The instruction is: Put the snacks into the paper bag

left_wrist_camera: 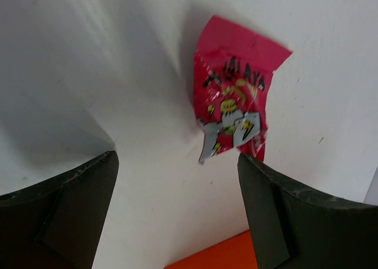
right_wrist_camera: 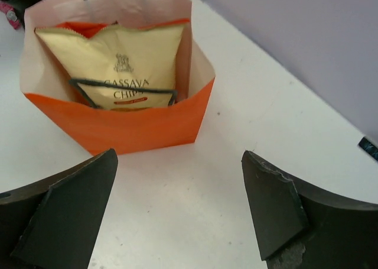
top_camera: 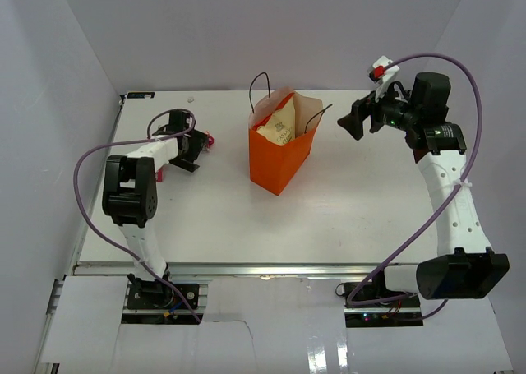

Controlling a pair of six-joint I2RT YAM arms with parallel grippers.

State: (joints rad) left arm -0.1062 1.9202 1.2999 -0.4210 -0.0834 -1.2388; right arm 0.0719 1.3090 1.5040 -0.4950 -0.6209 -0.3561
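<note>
Ahead of the left end effector [left_wrist_camera: 177,213], the pink-red packet [left_wrist_camera: 233,91] looks like thin glossy film, crinkled and catching light on its printed face. The surface [left_wrist_camera: 118,74] under it is smooth, white and slightly shiny. Its dark fingers [left_wrist_camera: 59,216] seem matt plastic with scuffed edges, though blur makes this uncertain. In front of the right end effector [right_wrist_camera: 180,213], the bag [right_wrist_camera: 130,130] is matt orange paper, pale inside, holding a cream chip bag [right_wrist_camera: 127,62] with a soft satin sheen.
</note>
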